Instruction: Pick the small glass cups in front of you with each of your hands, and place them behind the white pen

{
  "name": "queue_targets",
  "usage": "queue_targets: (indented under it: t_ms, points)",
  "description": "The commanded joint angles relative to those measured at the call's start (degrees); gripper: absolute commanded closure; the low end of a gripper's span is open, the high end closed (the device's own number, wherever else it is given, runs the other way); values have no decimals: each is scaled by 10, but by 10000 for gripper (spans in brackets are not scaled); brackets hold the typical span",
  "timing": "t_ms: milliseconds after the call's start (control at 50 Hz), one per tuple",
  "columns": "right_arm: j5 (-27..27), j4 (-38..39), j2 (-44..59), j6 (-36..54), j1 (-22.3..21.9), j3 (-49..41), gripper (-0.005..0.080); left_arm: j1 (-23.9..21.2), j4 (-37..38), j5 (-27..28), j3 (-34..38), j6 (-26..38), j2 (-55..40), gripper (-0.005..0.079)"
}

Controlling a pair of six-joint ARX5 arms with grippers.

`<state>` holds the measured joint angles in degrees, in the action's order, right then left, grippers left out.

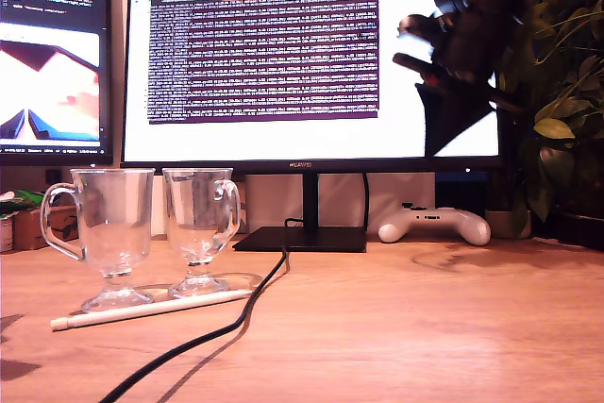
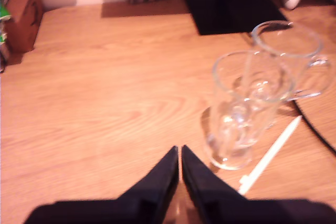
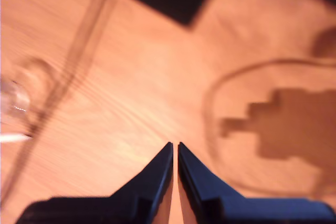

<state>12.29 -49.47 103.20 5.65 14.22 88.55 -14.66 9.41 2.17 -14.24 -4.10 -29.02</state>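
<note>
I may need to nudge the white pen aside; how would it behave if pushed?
The white pen looks slim and round, so it would probably roll on the smooth wooden desk. It likely weighs little and seems stiff. It lies close in front of the glass cups' feet, so a push could knock them.

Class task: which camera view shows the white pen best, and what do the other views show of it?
The exterior view: the white pen lies in full length before the two glass cups' feet. The first wrist view shows most of it, beside a cup. The second wrist view catches only a blurred white tip at the picture's edge.
</note>
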Motion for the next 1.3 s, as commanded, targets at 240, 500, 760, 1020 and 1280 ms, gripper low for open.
queue_targets:
  t_ms: [240,500,760,1020,1280]
  points:
    - [-76,127,-173,-29,-34,-170,765,-4,-5,-31,-1,-23,-1,761]
    - [-110,237,-294,-40,-51,-315,765,-4,-14,-43,0,-34,-1,761]
    - [-114,338,-408,-27,-81,-452,765,-2,-70,-83,47,-25,3,761]
    - [-114,369,-504,-29,-137,-554,765,9,-63,-82,95,-24,64,761]
    - [-114,386,-590,-44,-162,-609,765,16,3,-82,97,-24,158,761]
